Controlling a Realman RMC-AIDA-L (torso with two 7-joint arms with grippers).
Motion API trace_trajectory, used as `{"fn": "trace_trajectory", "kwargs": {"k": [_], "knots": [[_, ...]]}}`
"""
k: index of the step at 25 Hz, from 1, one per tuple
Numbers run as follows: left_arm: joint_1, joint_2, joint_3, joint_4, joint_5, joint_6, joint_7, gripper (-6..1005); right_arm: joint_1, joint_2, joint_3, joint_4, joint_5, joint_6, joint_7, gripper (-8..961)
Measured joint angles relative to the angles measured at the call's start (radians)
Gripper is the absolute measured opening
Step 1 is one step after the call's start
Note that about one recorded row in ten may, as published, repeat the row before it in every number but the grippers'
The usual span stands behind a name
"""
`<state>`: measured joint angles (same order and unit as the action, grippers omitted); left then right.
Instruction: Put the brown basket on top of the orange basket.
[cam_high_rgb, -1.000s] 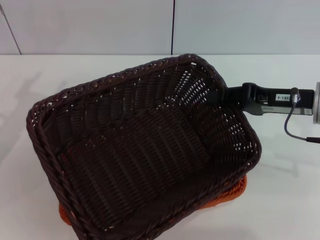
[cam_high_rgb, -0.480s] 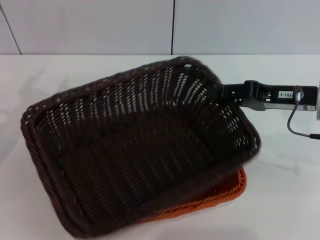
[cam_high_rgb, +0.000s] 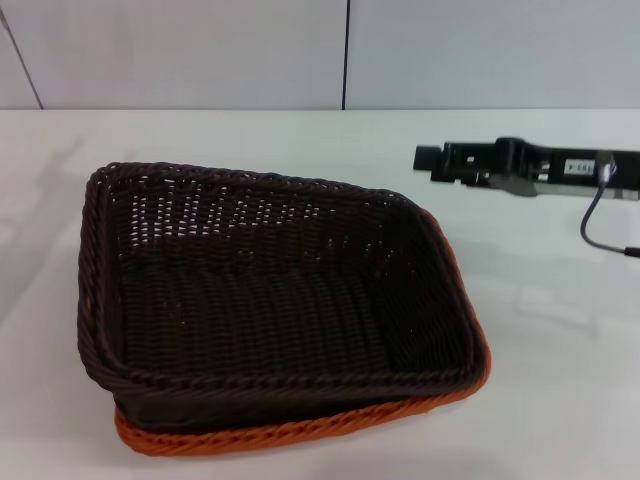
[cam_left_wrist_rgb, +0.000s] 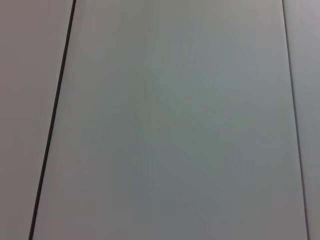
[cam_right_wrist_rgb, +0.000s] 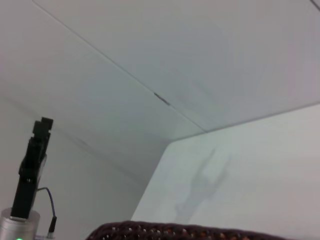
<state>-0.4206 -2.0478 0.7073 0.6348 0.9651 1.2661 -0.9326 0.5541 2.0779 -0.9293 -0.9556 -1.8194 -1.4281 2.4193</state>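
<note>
Brown basket (cam_high_rgb: 270, 300) sits nested in orange basket (cam_high_rgb: 300, 432) at near-left of surface (cam_high_rgb: 560, 350), long axis running left-right. Your right gripper (cam_high_rgb: 432, 160) is free, holding nothing, just far-right of it; jaw gap can't tell.

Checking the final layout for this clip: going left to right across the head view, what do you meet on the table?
Brown basket, sitting nested in the orange basket whose rim peeks out below and at its right edge → bare table → right claw, hovering apart from both baskets at upper right.
</note>
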Motion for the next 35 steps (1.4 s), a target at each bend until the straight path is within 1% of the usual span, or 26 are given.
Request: {"fn": "trace_trajectory", "kwargs": {"k": [4, 8, 10, 11, 12, 15, 16, 17, 18, 19, 20, 21, 22, 23, 24, 25, 26, 27, 28, 29, 30, 31, 32, 33, 35], "knots": [[0.000, 0.004, -0.001, 0.000, 0.000, -0.001, -0.002, 825, -0.008, 0.000, 0.004, -0.036, 0.034, 0.007, -0.046, 508], [0.003, 0.004, -0.002, 0.000, 0.000, -0.001, -0.006, 825, -0.013, -0.003, 0.008, -0.073, 0.047, 0.045, -0.114, 507], [0.004, 0.004, -0.002, 0.000, 0.000, 0.000, -0.006, 825, -0.014, -0.004, 0.018, -0.077, 0.051, 0.075, -0.180, 507], [0.009, 0.004, -0.002, 0.000, -0.001, 0.002, -0.006, 825, -0.017, -0.003, 0.034, -0.072, 0.063, 0.110, -0.274, 507], [0.017, 0.003, -0.002, 0.001, -0.004, 0.004, -0.006, 825, -0.017, -0.003, 0.034, -0.072, 0.063, 0.110, -0.274, 507], [0.027, 0.000, -0.002, 0.003, -0.007, 0.006, -0.007, 825, -0.038, -0.001, 0.046, -0.046, 0.152, 0.172, -0.483, 507], [0.042, -0.003, -0.003, 0.006, -0.008, 0.014, -0.010, 825, -0.064, 0.000, 0.048, -0.018, 0.271, 0.201, -0.670, 507], [0.050, -0.004, -0.003, 0.004, -0.009, 0.020, -0.011, 825, -0.077, 0.000, 0.049, -0.001, 0.332, 0.211, -0.759, 507], [0.050, -0.004, -0.003, 0.004, -0.009, 0.020, -0.011, 825, -0.077, 0.000, 0.049, -0.001, 0.332, 0.211, -0.759, 507], [0.068, -0.006, -0.003, 0.000, -0.014, 0.034, -0.012, 825, -0.104, 0.001, 0.054, 0.054, 0.479, 0.217, -0.962, 507], [0.068, -0.006, -0.003, 0.000, -0.014, 0.034, -0.012, 825, -0.104, 0.001, 0.054, 0.054, 0.479, 0.217, -0.962, 507], [0.086, -0.009, -0.003, -0.012, -0.019, 0.054, -0.012, 825, -0.133, 0.001, 0.058, 0.136, 0.651, 0.213, -1.183, 507], [0.086, -0.009, -0.003, -0.012, -0.019, 0.054, -0.012, 825, -0.133, 0.001, 0.058, 0.136, 0.651, 0.213, -1.183, 507], [0.093, -0.010, -0.002, -0.019, -0.023, 0.064, -0.012, 825, -0.155, 0.001, 0.058, 0.210, 0.793, 0.204, -1.371, 507], [0.107, -0.010, -0.002, -0.041, -0.033, 0.090, -0.012, 825, -0.164, 0.001, 0.058, 0.244, 0.850, 0.198, -1.454, 507], [0.114, -0.010, -0.002, -0.052, -0.040, 0.103, -0.012, 825, -0.178, 0.003, 0.058, 0.344, 1.008, 0.166, -1.658, 507], [0.123, -0.009, -0.003, -0.063, -0.049, 0.121, -0.009, 825, -0.178, 0.003, 0.058, 0.344, 1.008, 0.166, -1.658, 507], [0.131, -0.009, -0.003, -0.073, -0.055, 0.138, -0.005, 825, -0.179, 0.003, 0.058, 0.428, 1.119, 0.127, -1.785, 507], [0.131, -0.009, -0.003, -0.073, -0.055, 0.138, -0.005, 825, -0.179, 0.003, 0.058, 0.428, 1.119, 0.127, -1.785, 507], [0.145, -0.009, -0.003, -0.086, -0.060, 0.164, 0.002, 825, -0.177, 0.003, 0.058, 0.479, 1.185, 0.100, -1.850, 507], [0.145, -0.009, -0.003, -0.086, -0.060, 0.164, 0.002, 825, -0.177, 0.003, 0.058, 0.479, 1.185, 0.100, -1.850, 507], [0.151, -0.009, -0.003, -0.092, -0.061, 0.174, 0.004, 825, -0.174, 0.002, 0.058, 0.556, 1.289, 0.054, -1.945, 507], [0.151, -0.009, -0.003, -0.092, -0.061, 0.174, 0.004, 825, -0.174, 0.002, 0.058, 0.556, 1.289, 0.054, -1.945, 507], [0.164, -0.010, -0.006, -0.136, -0.072, 0.216, 0.013, 825, -0.173, 0.002, 0.058, 0.587, 1.332, 0.032, -1.983, 507], [0.169, -0.010, -0.013, -0.161, -0.078, 0.243, 0.020, 824, -0.171, 0.002, 0.058, 0.637, 1.381, 0.007, -2.022, 507]]}}
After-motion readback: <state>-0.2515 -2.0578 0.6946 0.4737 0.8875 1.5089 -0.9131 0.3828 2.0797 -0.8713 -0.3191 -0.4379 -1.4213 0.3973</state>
